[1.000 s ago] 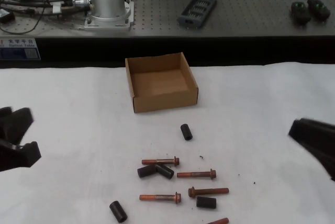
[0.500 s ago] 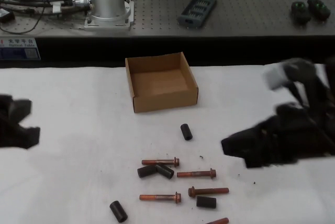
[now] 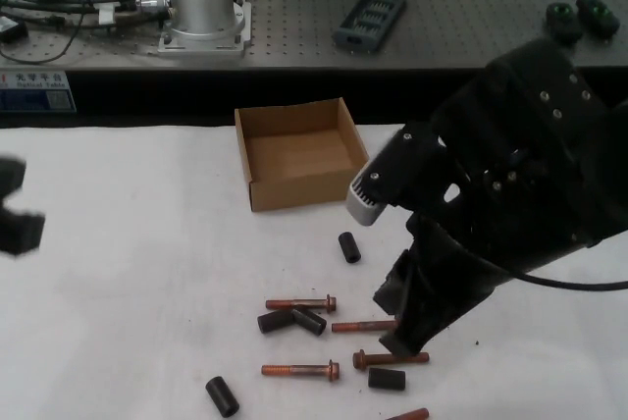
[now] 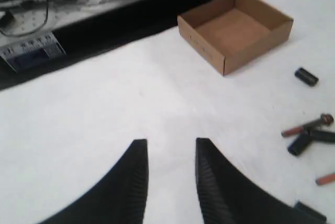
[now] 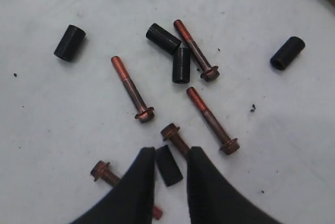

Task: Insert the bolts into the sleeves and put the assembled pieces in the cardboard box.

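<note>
Right end effector (image 5: 171, 153), fingers parted and holding nothing, hangs over a sleeve (image 3: 386, 379) low centre, high view; we judge it light, rigid, slick: pinch mid-barrel.

A: The bolts (image 5: 132, 89)?
B: Coppery metal, dull, threaded rough toward the tips.
A: And the sleeves (image 5: 69, 42)?
B: Matt black, smooth. The cardboard box (image 3: 309, 187) is plain brown card, unglossed; the sheet (image 3: 147, 273) under everything looks like soft white cloth.
</note>
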Robot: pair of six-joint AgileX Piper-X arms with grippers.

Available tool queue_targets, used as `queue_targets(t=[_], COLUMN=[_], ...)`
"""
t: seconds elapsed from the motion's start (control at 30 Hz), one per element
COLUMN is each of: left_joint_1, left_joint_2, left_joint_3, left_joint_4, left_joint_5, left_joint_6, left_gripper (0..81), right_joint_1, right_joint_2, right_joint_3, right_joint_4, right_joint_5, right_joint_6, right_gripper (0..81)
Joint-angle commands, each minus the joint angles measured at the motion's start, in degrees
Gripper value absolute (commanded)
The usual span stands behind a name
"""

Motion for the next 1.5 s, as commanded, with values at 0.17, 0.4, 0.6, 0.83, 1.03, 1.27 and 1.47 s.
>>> queue_targets(t=[0.17,0.4,0.6,0.83,1.03,1.27,1.47], left_joint_1=[-0.04,-0.04,-0.04,-0.04,-0.04,-0.04,-0.04], left_joint_2=[0.02,0.02,0.02,0.02,0.02,0.02,0.02], left_joint_3=[-0.65,-0.65,-0.65,-0.65,-0.65,-0.65,-0.65], left_joint_4=[6.67,6.67,6.85,6.85,6.85,6.85,6.85], left_joint_5=[1.43,3.35,3.46,3.50,3.49,3.49,3.49], left_joint_6=[-1.04,-6.79,-6.79,-6.79,-6.56,-6.56,-6.56], left_gripper=[23.4,23.4,23.4,23.4,23.4,23.4,23.4], right_joint_1=[0.40,0.40,2.31,3.99,5.80,9.64,14.26], right_joint_2=[0.08,1.66,7.69,15.66,16.76,16.74,16.74], right_joint_3=[-0.58,-0.58,-0.58,-0.71,-0.72,-1.49,-5.50], right_joint_4=[6.02,5.69,5.97,13.40,17.37,17.32,18.66], right_joint_5=[0.11,-1.45,-3.41,-3.29,3.03,3.00,6.54], right_joint_6=[22.42,37.12,17.08,1.95,-5.28,-6.76,-12.01], right_gripper=[16.9,16.9,16.9,21.6,26.7,26.7,26.7])
